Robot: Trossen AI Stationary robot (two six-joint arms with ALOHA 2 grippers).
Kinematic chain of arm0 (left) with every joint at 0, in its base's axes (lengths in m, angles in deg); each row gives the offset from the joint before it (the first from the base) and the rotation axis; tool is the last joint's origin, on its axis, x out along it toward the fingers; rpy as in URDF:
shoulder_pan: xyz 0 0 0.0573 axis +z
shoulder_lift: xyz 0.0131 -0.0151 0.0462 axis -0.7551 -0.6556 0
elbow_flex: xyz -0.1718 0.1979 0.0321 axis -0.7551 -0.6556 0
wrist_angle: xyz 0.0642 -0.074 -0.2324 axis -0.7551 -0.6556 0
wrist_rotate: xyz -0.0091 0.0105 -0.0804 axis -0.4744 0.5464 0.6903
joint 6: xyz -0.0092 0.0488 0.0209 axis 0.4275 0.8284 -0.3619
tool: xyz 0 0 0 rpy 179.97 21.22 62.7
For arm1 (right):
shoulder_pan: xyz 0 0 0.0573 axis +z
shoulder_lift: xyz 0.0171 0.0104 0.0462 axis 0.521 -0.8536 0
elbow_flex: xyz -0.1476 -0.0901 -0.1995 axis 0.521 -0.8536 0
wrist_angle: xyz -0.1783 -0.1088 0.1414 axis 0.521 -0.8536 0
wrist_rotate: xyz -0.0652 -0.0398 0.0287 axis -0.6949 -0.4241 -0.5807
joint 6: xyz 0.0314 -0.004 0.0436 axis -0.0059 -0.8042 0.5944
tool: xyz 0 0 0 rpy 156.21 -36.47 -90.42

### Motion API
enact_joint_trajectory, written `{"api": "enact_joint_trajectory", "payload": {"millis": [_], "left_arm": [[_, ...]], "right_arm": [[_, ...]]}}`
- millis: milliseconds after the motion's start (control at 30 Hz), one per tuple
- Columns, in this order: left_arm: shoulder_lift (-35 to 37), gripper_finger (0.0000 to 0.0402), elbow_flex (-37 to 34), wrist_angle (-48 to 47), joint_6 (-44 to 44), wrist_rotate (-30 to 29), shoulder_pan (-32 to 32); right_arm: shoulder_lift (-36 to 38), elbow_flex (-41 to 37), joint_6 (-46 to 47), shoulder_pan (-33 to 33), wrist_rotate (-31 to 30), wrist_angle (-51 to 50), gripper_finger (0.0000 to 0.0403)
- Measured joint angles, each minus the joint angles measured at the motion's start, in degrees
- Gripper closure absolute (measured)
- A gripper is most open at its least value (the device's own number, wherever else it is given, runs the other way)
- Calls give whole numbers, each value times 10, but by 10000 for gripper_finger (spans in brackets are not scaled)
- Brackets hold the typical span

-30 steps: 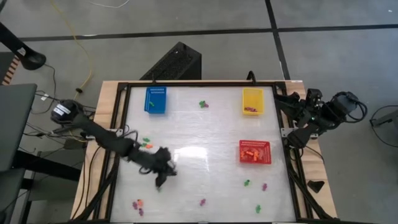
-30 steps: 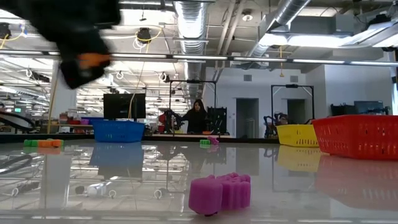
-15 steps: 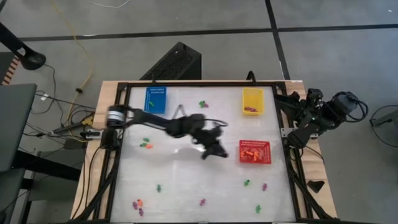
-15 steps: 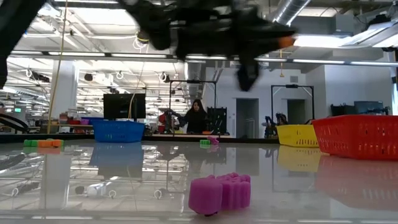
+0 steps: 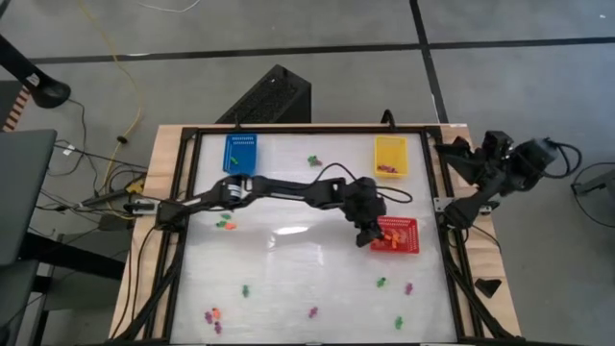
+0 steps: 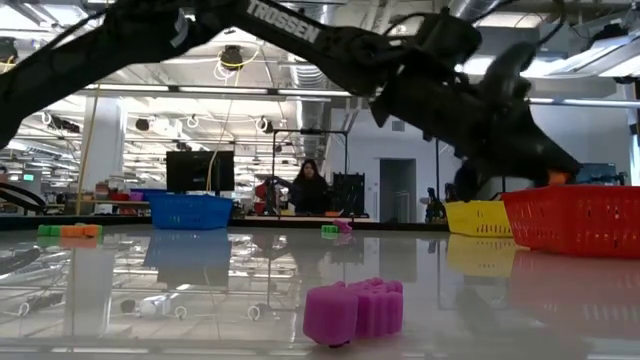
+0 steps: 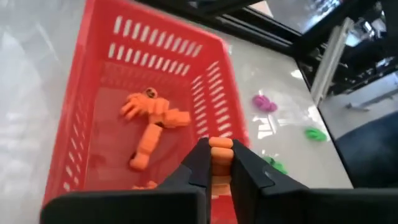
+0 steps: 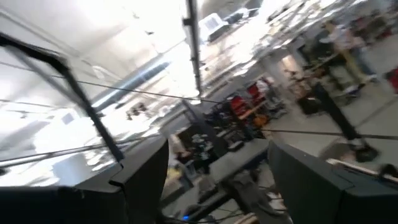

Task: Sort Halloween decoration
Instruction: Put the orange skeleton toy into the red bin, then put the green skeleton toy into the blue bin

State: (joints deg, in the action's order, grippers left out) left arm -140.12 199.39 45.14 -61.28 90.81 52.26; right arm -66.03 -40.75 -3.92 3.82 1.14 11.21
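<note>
My left gripper (image 7: 220,151) is shut on a small orange decoration piece (image 7: 220,169) and hangs over the near-left rim of the red basket (image 5: 411,236). Its arm stretches across the table from the left in the high view, with the gripper (image 5: 371,236) at the basket's left edge. Orange pieces (image 7: 152,118) lie inside the red basket (image 7: 93,93). Loose green, purple and orange pieces sit near the front (image 5: 313,311), at the left (image 5: 226,224) and at the back (image 5: 314,160). My right gripper (image 5: 492,165) is open, parked off the table's right side.
A blue basket (image 5: 240,153) stands at the back left and a yellow basket (image 5: 390,146) with purple pieces at the back right. A purple piece (image 6: 355,308) lies close to the low camera. A person (image 6: 311,188) stands far behind the table.
My left arm swung from the front left of the table across to the red basket, carrying the orange piece. The right arm shifted slightly at its parked spot.
</note>
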Motion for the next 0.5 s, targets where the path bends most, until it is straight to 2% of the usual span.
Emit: {"api": "enact_joint_trajectory", "payload": {"millis": [133,200,333,433,500], "left_arm": [[-13,314,11,8,-17,5,1],[-13,275,11,12,-17,17,2],[-13,209,15,15,-85,83,15],[-8,186,17,19,-101,142,33],[7,186,17,-17,-73,147,42]], "right_arm": [[11,0,0,0,60,0,98],[10,0,0,0,68,0,98],[9,0,0,0,75,-8,98],[8,0,1,0,74,-18,98],[8,0,7,0,75,-20,98]]}}
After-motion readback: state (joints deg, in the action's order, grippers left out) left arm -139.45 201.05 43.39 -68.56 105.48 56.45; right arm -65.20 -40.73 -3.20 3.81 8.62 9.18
